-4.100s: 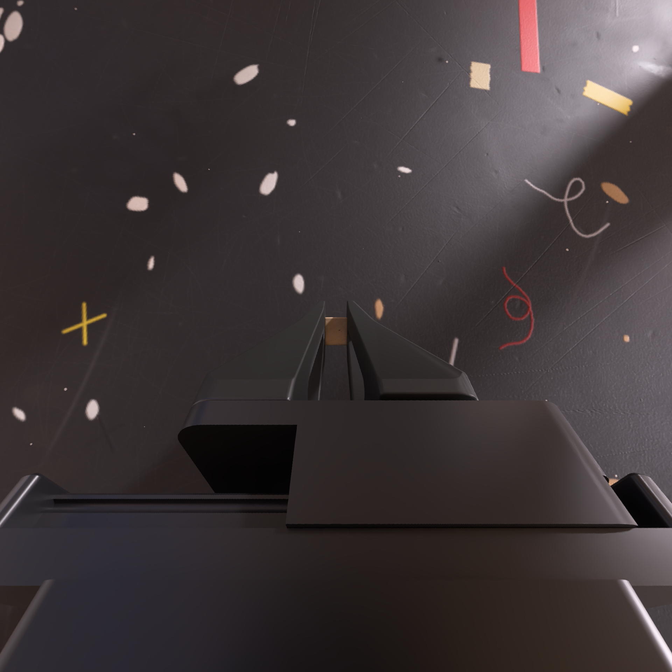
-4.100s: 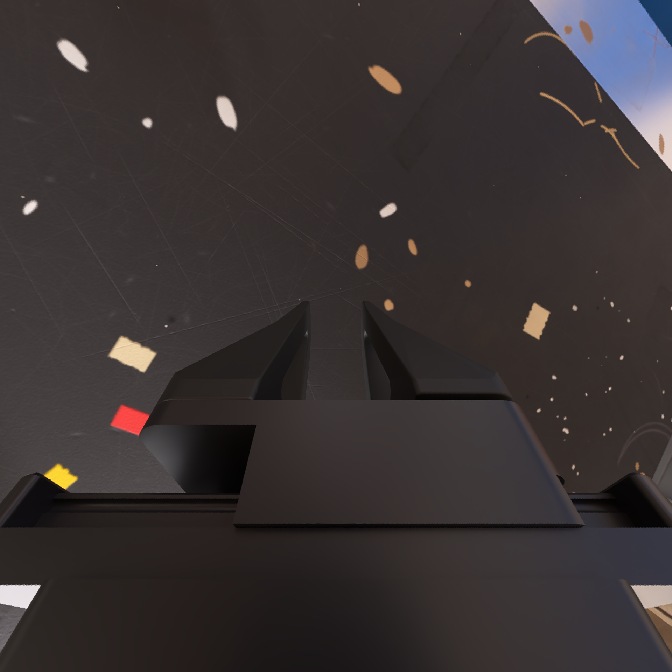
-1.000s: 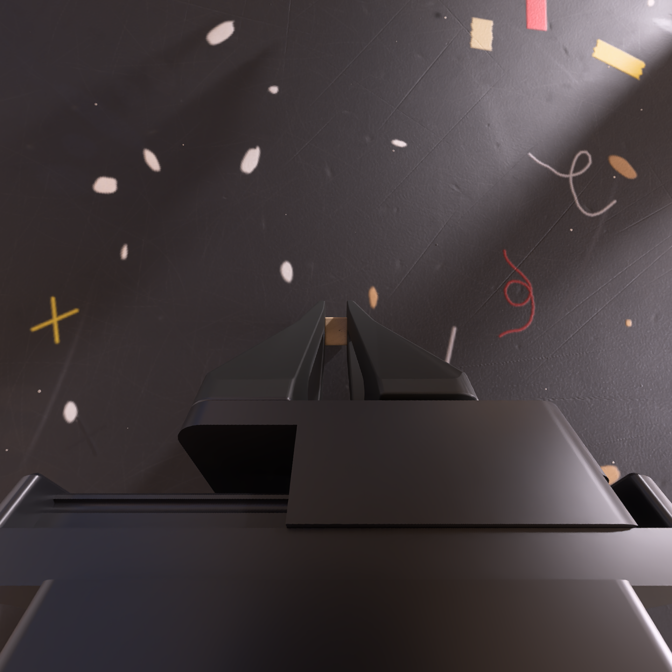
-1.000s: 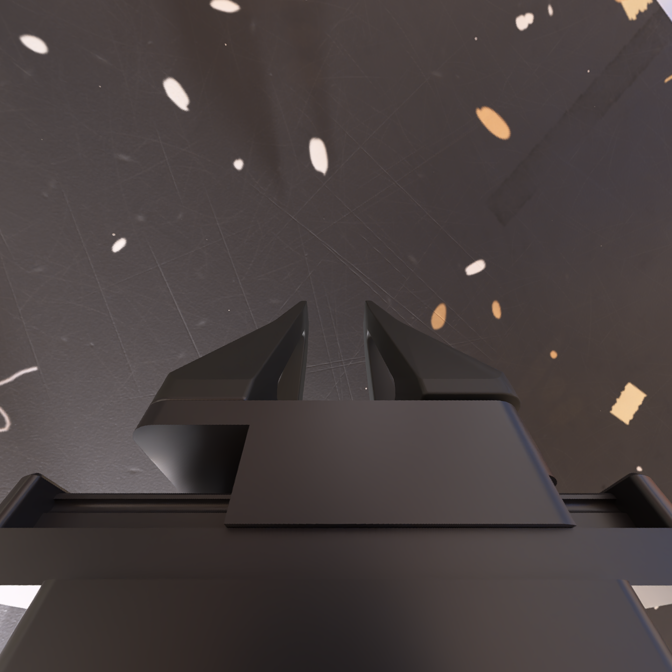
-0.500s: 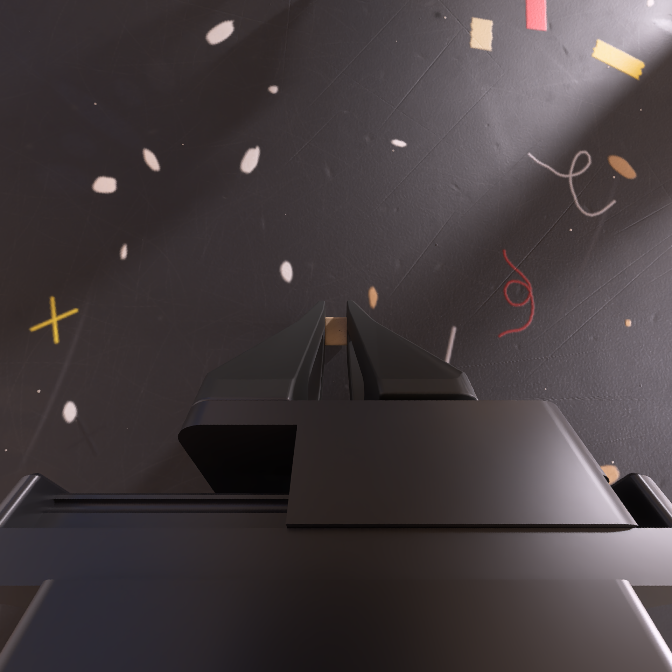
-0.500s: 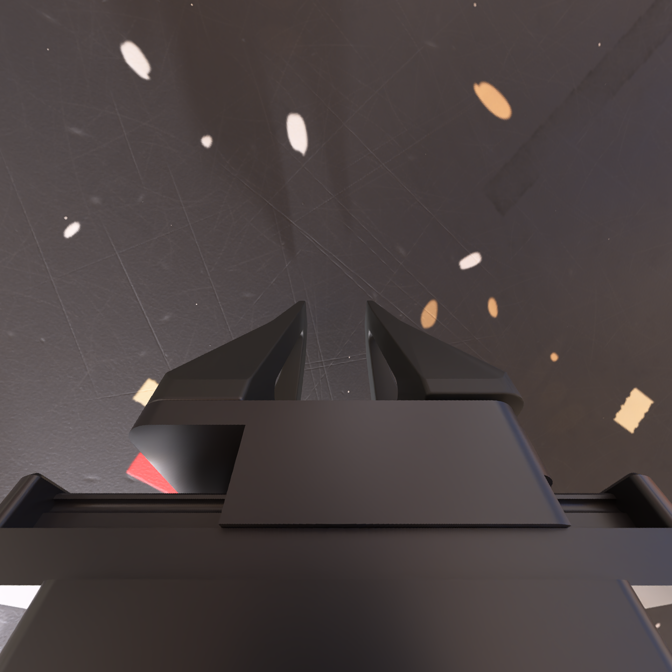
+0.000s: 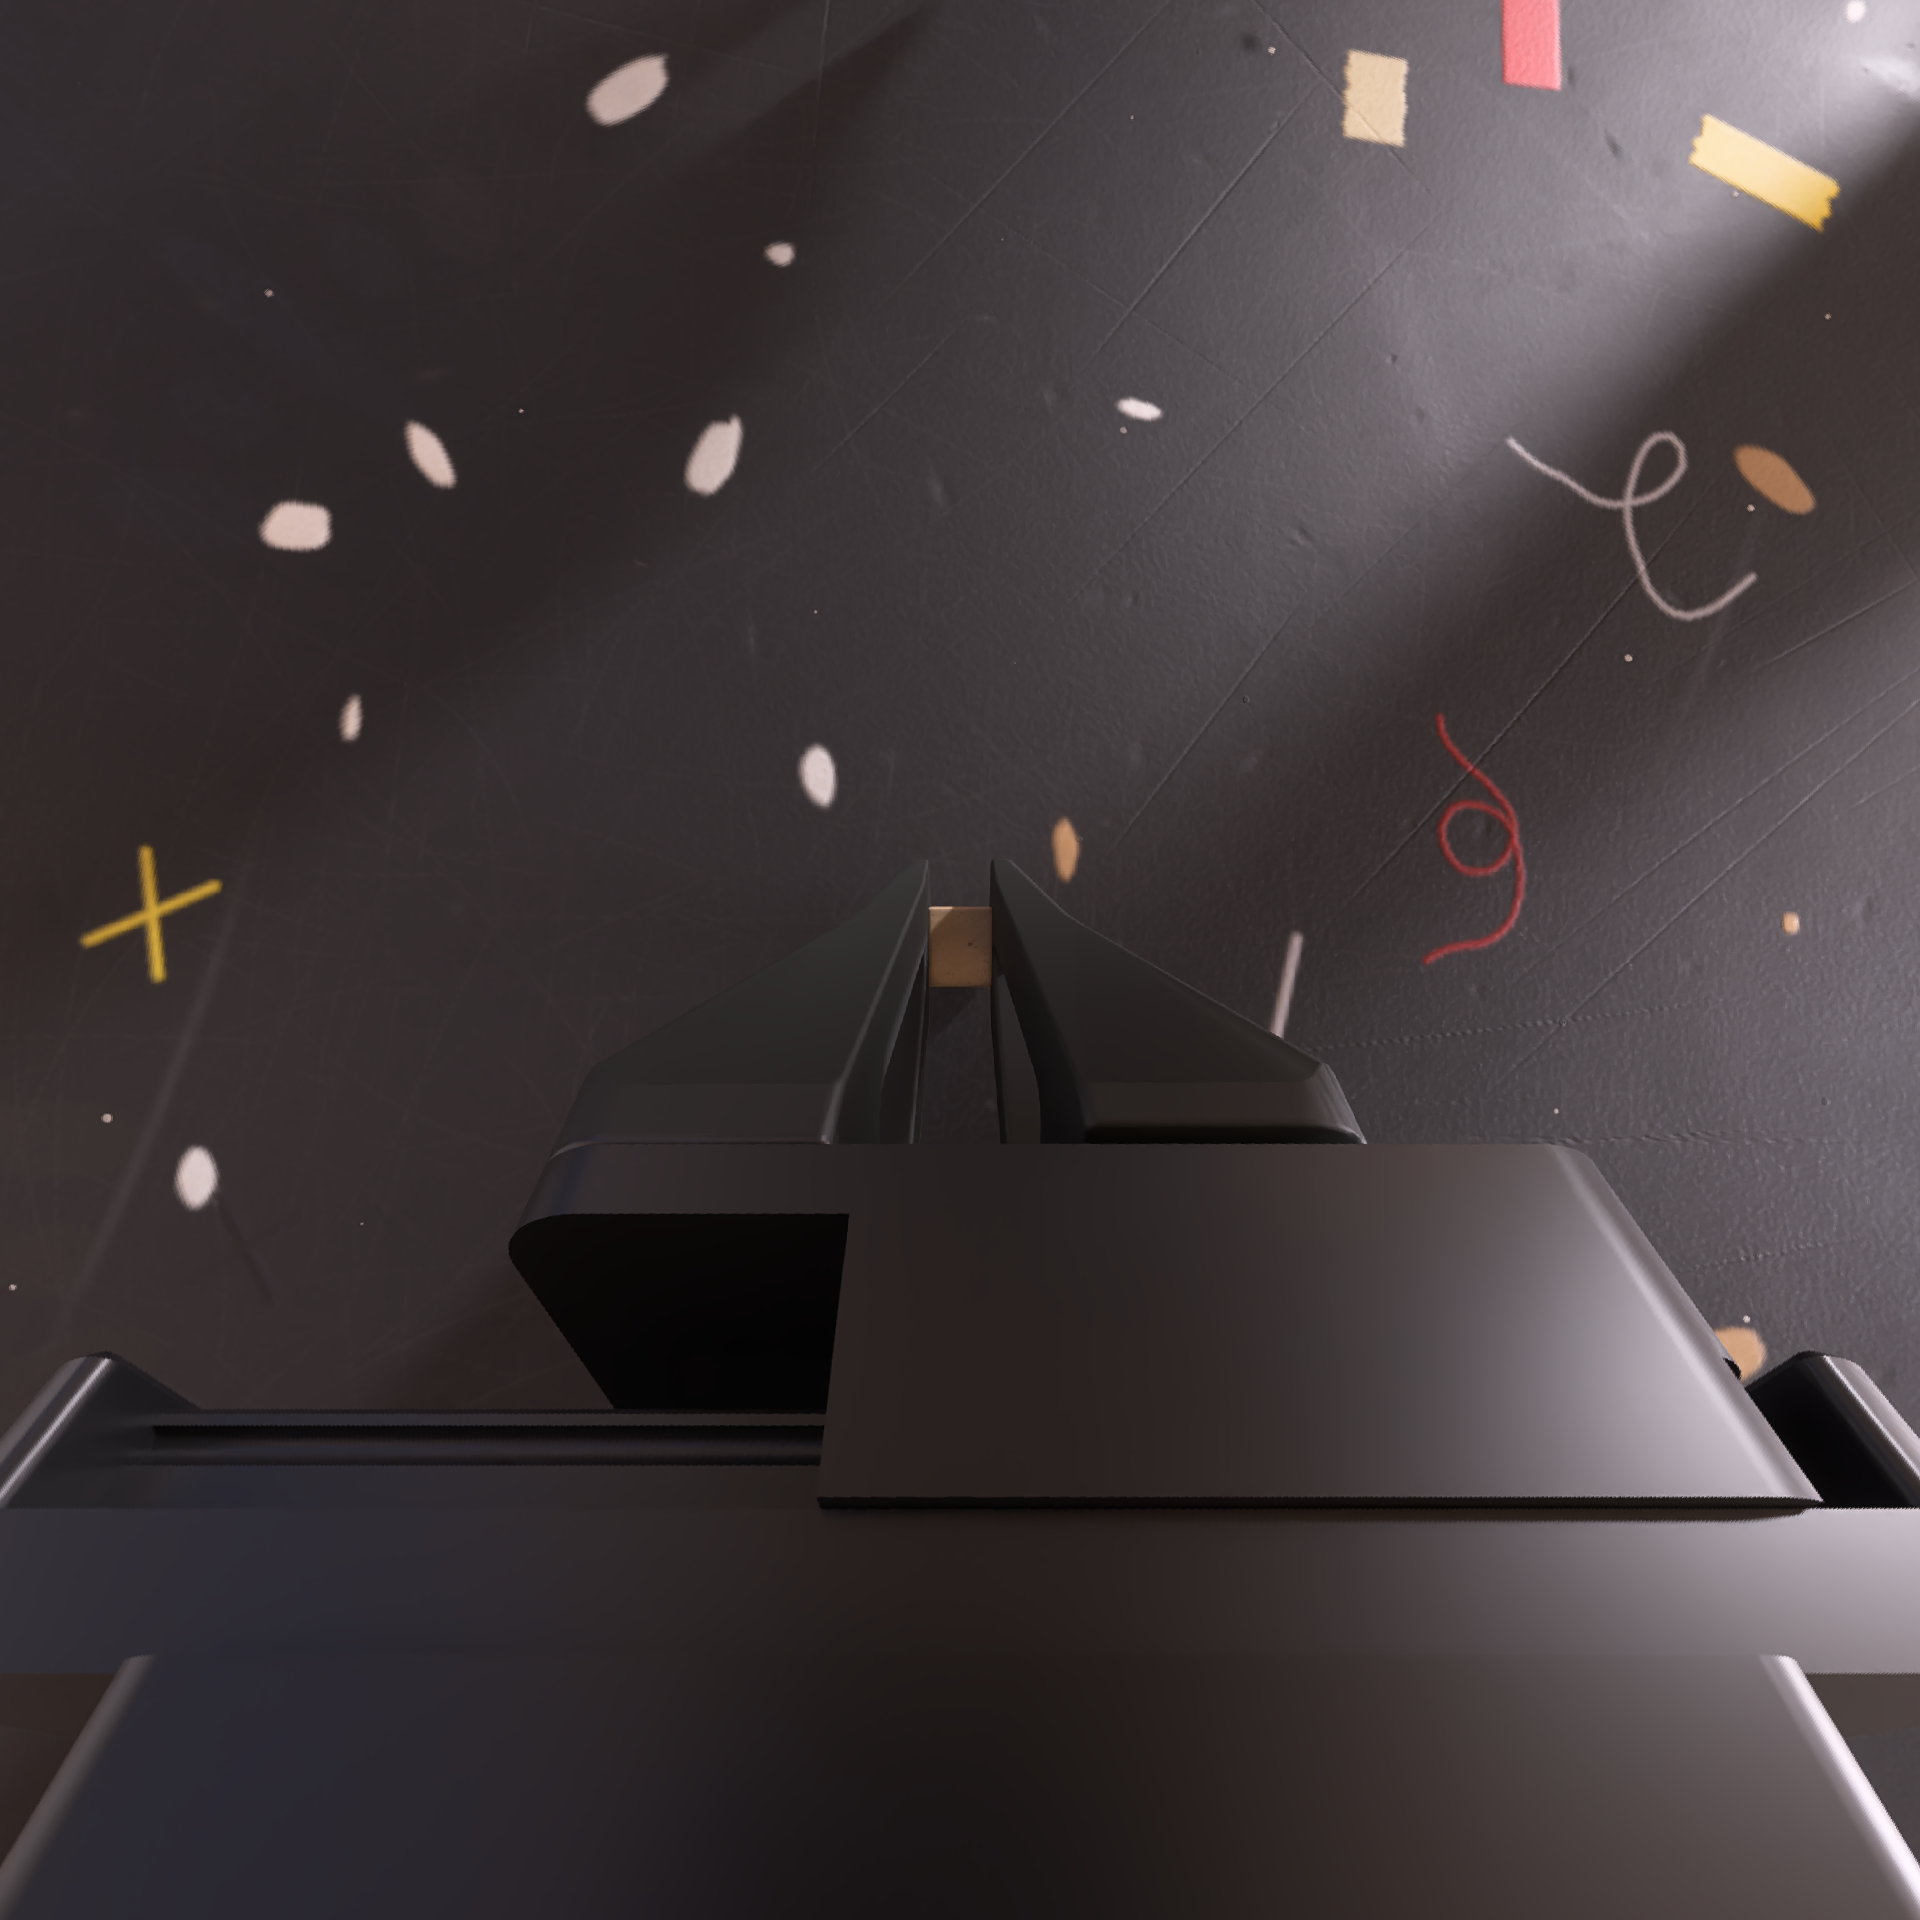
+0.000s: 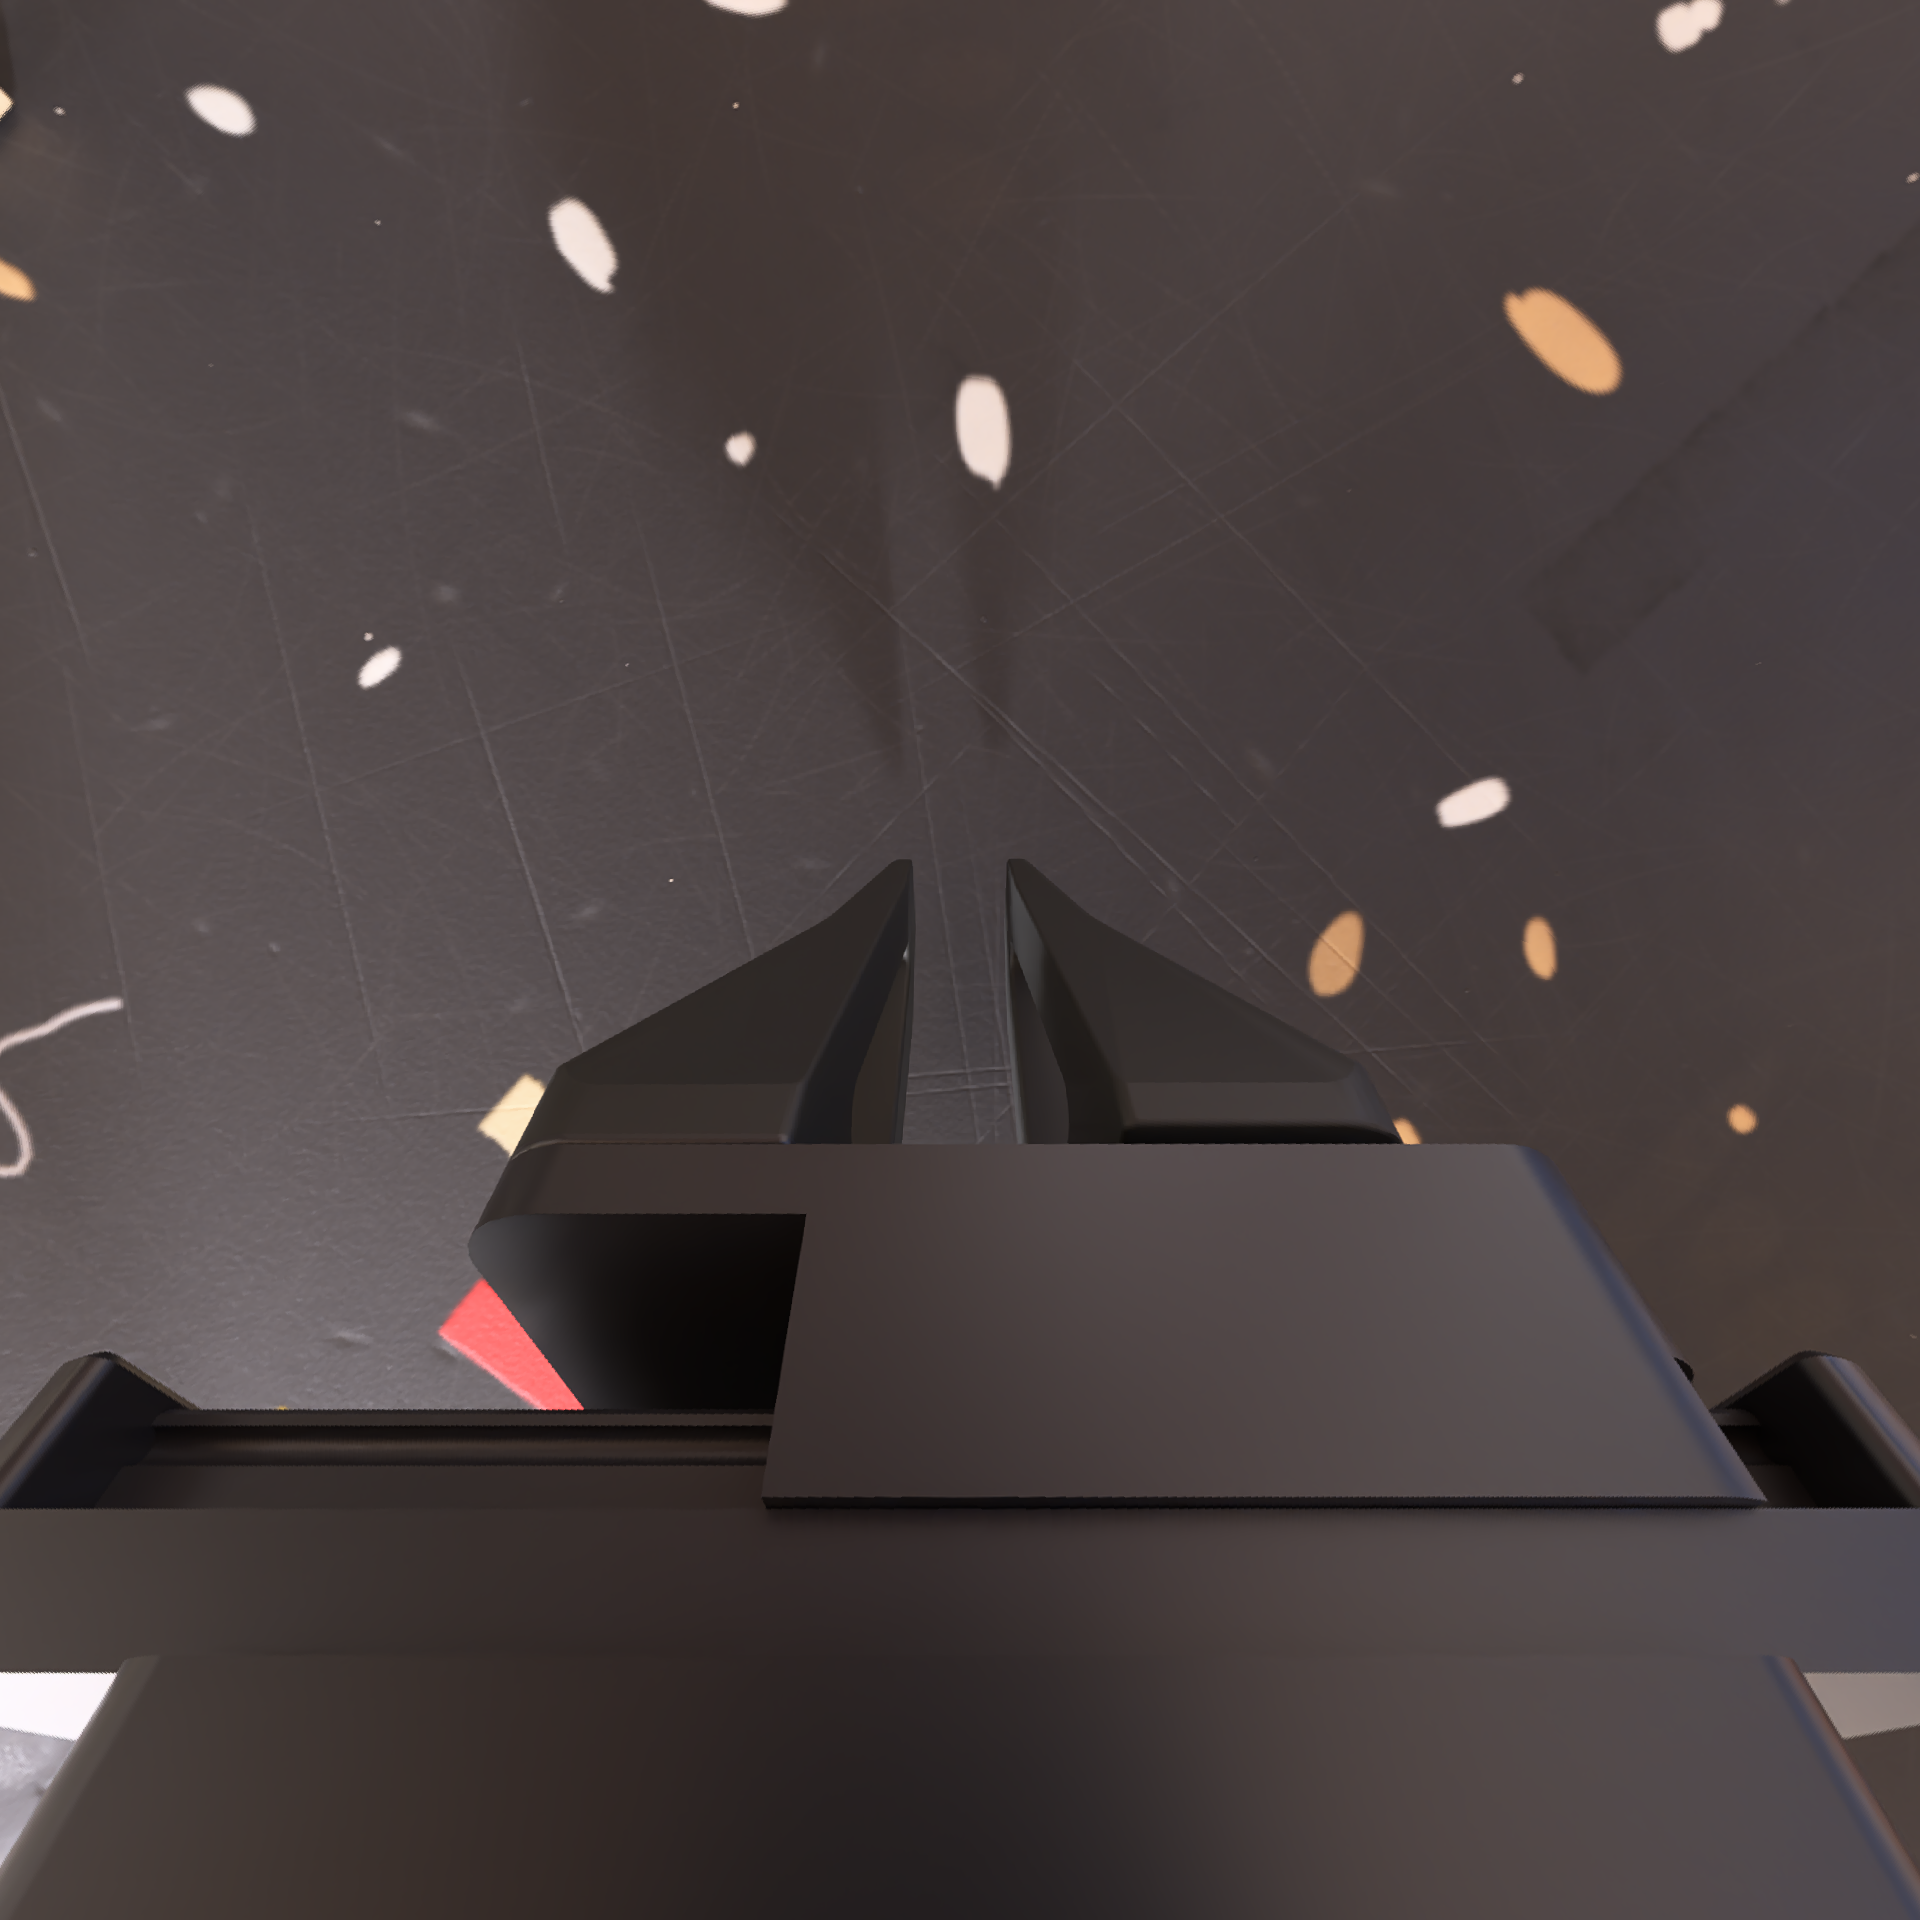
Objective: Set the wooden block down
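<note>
Barely anything differs in the left wrist view from half a second ago: the left pincer is clamped on the wooden block, a small tan face showing between the fingertips at the frame's centre. The yellow cross at mid left and the red squiggle at mid right sit where they did, so the arm appears to have paused over the dark worktop. I judge the block is not yet released; whether it already touches the surface is hidden by the fingers.

Over in the right wrist view, much has shifted. The right pincer holds nothing, and its gap has narrowed since half a second ago, though a slit of worktop shows through. The pale and orange specks have slid across the frame, and a red scrap shows at lower left, so this arm is travelling.

Only the left view shows the block; the right view shows neither it nor the other arm.
</note>
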You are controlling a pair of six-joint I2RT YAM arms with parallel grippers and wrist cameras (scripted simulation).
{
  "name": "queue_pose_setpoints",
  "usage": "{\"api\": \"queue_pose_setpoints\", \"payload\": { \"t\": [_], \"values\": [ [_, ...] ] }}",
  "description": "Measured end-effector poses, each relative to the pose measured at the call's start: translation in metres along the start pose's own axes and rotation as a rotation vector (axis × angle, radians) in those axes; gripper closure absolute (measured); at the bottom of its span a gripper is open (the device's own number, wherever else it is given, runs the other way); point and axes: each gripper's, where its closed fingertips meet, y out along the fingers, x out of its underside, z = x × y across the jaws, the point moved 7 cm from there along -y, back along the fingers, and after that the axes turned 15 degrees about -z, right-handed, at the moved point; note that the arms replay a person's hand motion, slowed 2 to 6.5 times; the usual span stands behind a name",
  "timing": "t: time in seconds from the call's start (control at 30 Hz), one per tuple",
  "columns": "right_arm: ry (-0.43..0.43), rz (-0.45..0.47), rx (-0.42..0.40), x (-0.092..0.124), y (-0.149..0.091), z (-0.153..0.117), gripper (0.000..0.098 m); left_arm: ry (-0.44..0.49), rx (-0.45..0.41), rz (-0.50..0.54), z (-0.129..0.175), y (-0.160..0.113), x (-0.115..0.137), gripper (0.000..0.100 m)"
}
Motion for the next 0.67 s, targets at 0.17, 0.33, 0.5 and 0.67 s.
{"api": "queue_pose_setpoints", "payload": {
  "t": [0.17,0.33,0.5,0.67],
  "values": [
    [-0.001,-0.005,-0.037,0.0013,0.0001,-0.0036,0.0826,0.0,0.0,0.0,0.0,0.0,0.0,0.091],
    [-0.003,-0.006,-0.053,0.0014,-0.0002,-0.0055,0.0783,0.0,0.0,0.0,0.0,0.0,0.0,0.091],
    [-0.025,0.009,-0.037,-0.0003,-0.0031,-0.0066,0.0704,0.0,0.0,0.0,0.0,0.0,0.0,0.091],
    [-0.035,0.012,-0.021,0.0007,-0.0061,-0.0059,0.067,0.0,0.0,0.0,0.0,0.0,0.0,0.091]
  ]
}}
